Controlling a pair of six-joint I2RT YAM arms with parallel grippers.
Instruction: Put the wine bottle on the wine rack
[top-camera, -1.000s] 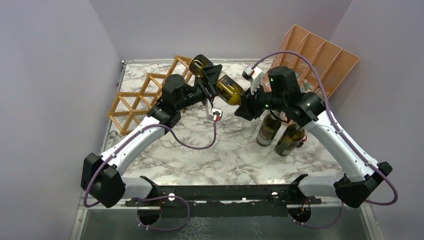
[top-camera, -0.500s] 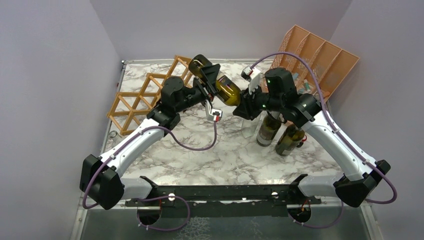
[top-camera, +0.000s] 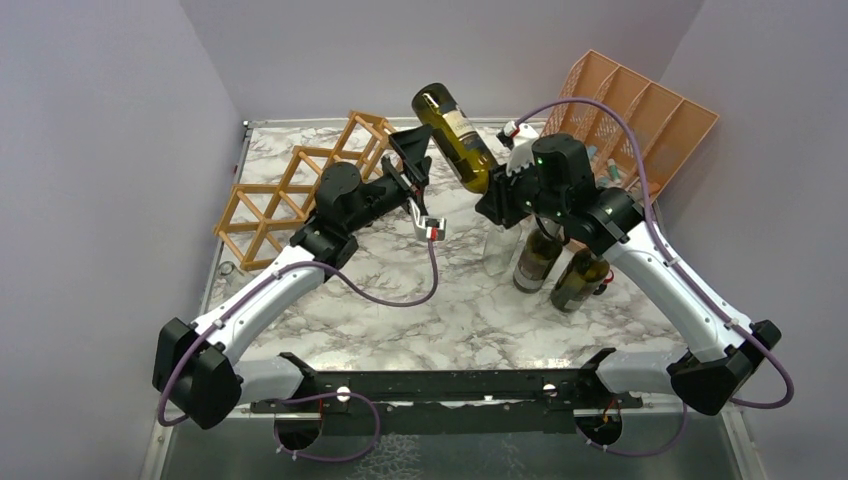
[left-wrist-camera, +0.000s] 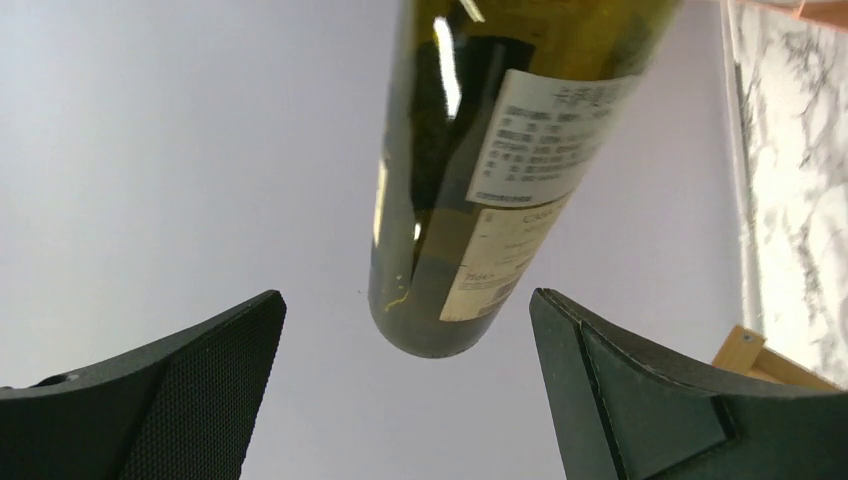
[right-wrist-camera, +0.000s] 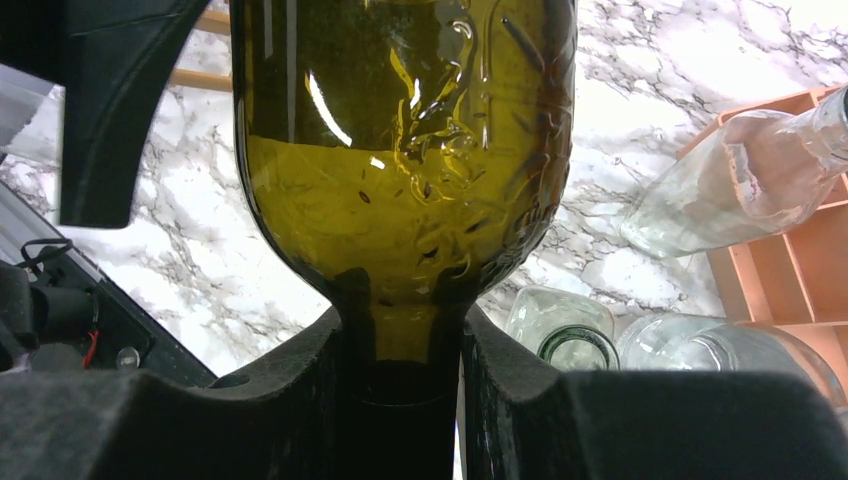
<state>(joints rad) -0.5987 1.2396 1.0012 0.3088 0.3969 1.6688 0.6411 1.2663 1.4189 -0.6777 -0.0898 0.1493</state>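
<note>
My right gripper (top-camera: 497, 196) is shut on the neck of a dark green wine bottle (top-camera: 455, 137) with a pale label. The bottle tilts up and to the back left, its base high in the air. In the right wrist view the fingers (right-wrist-camera: 280, 390) clamp the bottle's neck (right-wrist-camera: 400, 345). My left gripper (top-camera: 412, 158) is open and empty, just left of and below the bottle. In the left wrist view the bottle's base (left-wrist-camera: 440, 300) hangs between and beyond the spread fingers. The tan wooden wine rack (top-camera: 290, 190) lies at the back left, behind the left arm.
A peach slotted organizer (top-camera: 640, 115) leans at the back right. Two dark bottles (top-camera: 538, 258) stand below my right wrist, with clear glass bottles (right-wrist-camera: 750, 180) beside them. A small white object with a red mark (top-camera: 430, 228) is fixed to my left wrist.
My left gripper has let go of the bottle and moved slightly left. My right gripper has swung the bottle's base up and away from the left gripper.
</note>
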